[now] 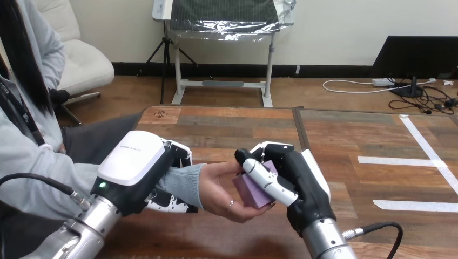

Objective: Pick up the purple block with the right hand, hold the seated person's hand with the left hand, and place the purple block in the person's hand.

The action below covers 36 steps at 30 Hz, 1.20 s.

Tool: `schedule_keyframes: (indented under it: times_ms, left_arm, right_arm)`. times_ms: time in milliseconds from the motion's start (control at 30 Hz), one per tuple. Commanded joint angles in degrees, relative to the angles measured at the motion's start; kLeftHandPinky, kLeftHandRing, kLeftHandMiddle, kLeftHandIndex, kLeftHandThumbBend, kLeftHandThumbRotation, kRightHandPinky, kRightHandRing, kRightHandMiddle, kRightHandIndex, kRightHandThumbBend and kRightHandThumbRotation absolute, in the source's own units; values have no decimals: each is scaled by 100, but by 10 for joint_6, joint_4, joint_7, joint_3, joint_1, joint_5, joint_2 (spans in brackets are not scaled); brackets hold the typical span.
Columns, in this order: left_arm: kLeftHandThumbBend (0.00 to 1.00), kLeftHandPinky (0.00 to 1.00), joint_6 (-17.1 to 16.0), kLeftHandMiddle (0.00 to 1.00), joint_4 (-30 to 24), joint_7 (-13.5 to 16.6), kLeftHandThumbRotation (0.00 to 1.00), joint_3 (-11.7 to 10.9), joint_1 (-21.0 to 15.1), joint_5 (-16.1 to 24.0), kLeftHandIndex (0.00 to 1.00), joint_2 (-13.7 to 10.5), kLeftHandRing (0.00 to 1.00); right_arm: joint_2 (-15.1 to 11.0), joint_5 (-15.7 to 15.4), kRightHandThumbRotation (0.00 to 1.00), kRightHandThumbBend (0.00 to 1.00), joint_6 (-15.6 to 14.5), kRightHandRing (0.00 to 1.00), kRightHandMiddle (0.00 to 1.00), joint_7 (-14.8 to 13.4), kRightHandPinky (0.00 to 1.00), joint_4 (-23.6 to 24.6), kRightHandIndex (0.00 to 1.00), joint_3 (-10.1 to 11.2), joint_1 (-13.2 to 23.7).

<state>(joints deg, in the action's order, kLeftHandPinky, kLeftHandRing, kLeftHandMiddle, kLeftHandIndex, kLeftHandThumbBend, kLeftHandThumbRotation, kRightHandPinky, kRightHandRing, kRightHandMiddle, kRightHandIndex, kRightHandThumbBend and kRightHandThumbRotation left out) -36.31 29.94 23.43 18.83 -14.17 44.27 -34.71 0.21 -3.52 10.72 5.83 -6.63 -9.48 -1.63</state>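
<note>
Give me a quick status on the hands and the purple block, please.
Left hand shut on the person's wrist. Right hand shut on purple block; block sits in the person's hand, palm up, not yet released. Nothing in the way.

A table [227, 127] of wooden planks. White tape strips [399, 161] lie flat on it, right of the right hand [302, 183].

The left hand [135, 164] was curled round the person's wrist [183, 183]. The right hand [302, 183] pinched the purple block [249, 190], thumb on top.
</note>
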Motion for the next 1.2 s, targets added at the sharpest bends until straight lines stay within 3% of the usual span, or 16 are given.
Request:
schedule_keyframes:
  times_ms: [0,600,1167]
  left_arm:
    - [86,23,-9,29,-30,12,19,-17,-79,-15,31,28,25]
    - [89,23,-12,30,2,19,18,-6,-101,-8,31,53,26]
    - [89,22,-10,30,3,25,18,-6,-97,-8,32,67,25]
  right_arm:
    - [19,-19,10,21,14,5,9,-9,0,37,13,-26,12]
    - [37,-80,2,20,5,5,10,-53,1,50,13,-64,19]
    - [39,-87,5,20,10,6,11,-57,1,37,15,-60,39]
